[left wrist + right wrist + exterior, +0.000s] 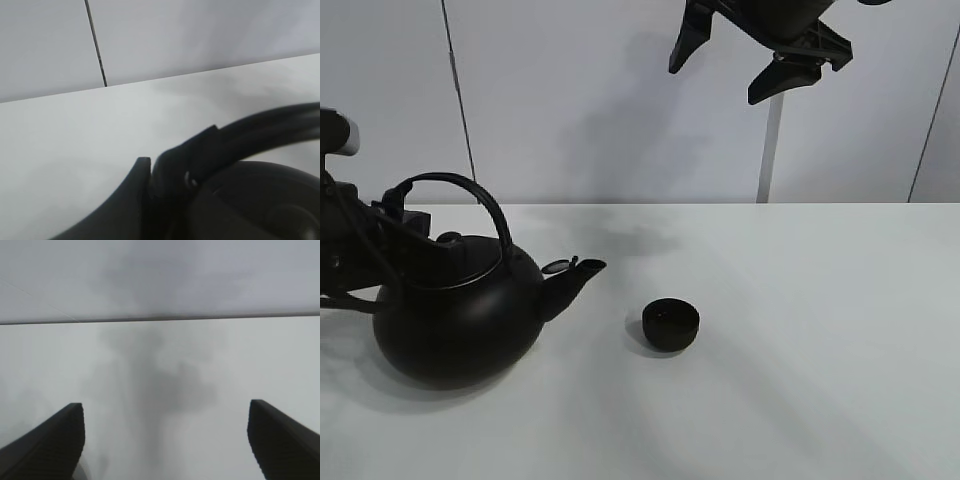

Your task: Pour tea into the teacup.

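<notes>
gripping the arched handle (445, 178) of the round matte-black kettle (455, 320) with the left claw (402, 212). holding the right claw (715, 80) spread wide, well above the small bowl-shaped teacup (671, 325) on smooth white tabletop (820, 350).

The left arm (345, 250) is matt black, with a pale grey cap (338, 135) at its top and thin black cables (360, 268) looping along it. The left tool (408, 212) is black and blocky. The right tool (715, 84) is black too, with two tapering fingers (50, 447) that look smooth.
</notes>
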